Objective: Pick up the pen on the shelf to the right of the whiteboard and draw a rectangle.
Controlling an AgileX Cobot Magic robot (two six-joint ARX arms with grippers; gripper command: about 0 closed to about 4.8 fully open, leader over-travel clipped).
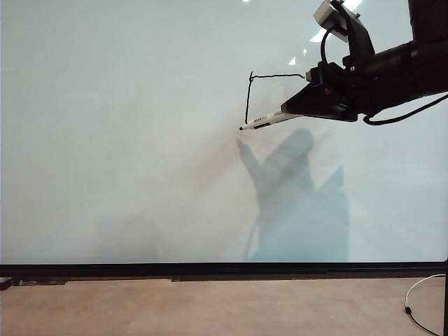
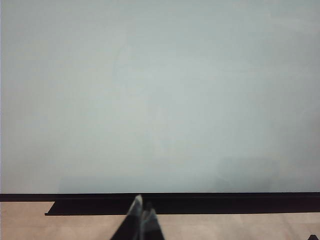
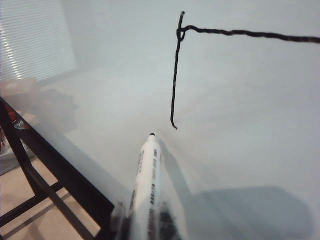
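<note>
Right gripper (image 1: 297,106), black, clamped on the slim white marker pen with black lettering (image 1: 269,120), up at the upper right of the large glossy pale grey-white whiteboard (image 1: 140,140). Pen slants down-left; dark tip sits just below the lower end of the drawn line, touching or not unclear. Thin black rectangle outline (image 1: 249,91) only partly there: one wobbly vertical side plus a top stroke meeting at a corner. Left gripper (image 2: 142,212) low near the board's black bottom frame, fingertips together, holding nothing.
</note>
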